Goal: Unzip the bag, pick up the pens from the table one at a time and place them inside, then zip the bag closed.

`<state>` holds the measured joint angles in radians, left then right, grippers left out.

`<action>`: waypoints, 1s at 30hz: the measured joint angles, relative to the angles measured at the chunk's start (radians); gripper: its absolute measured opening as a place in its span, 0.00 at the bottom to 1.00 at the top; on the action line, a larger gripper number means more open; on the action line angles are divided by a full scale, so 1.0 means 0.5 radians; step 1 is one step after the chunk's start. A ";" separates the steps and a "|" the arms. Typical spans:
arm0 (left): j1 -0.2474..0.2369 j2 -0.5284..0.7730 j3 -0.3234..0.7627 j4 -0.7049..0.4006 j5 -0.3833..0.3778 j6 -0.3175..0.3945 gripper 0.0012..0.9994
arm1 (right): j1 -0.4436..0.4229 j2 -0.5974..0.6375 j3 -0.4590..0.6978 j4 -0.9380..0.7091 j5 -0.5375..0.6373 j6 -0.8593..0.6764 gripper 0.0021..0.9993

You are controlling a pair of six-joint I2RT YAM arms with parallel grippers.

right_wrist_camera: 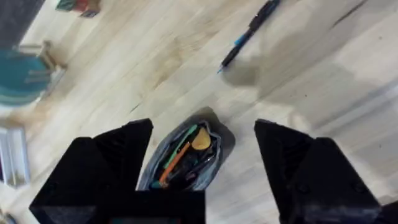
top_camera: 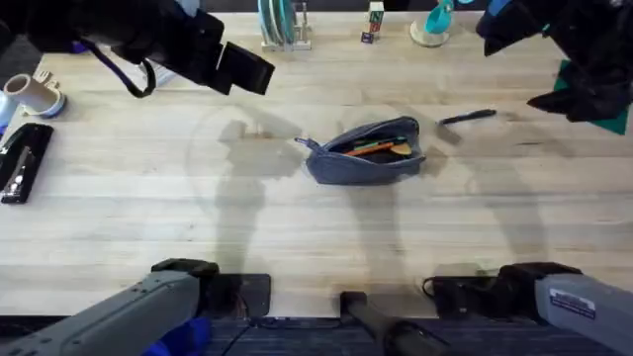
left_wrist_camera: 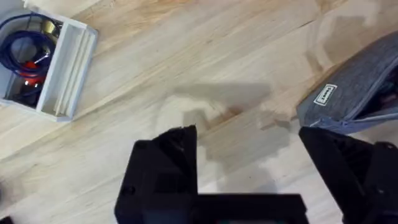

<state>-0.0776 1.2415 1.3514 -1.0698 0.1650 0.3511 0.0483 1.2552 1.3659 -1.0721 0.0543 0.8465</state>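
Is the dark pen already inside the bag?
No, the dark pen lies on the table, apart from the open bag.

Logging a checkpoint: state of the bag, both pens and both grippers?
bag: unzipped, open, lying on the table
orange pen: inside the bag
dark pen: on the table, beside the bag, apart from it
left gripper: fingers open, empty
right gripper: fingers open, empty, to the right of the bag
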 joint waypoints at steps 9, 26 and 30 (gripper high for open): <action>0.000 0.000 0.000 -0.054 0.000 0.000 0.99 | 0.000 0.222 0.000 -0.001 0.059 0.311 1.00; 0.000 0.000 0.000 -0.054 -0.001 0.000 0.99 | -0.086 0.784 0.000 0.067 0.079 0.749 1.00; 0.000 0.000 0.000 -0.054 -0.001 0.000 0.99 | -0.158 0.843 0.000 0.108 0.079 0.769 1.00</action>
<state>-0.0776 1.2415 1.3514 -1.0969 0.1646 0.3511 -0.0309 1.6765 1.3659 -1.0183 0.0940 1.2312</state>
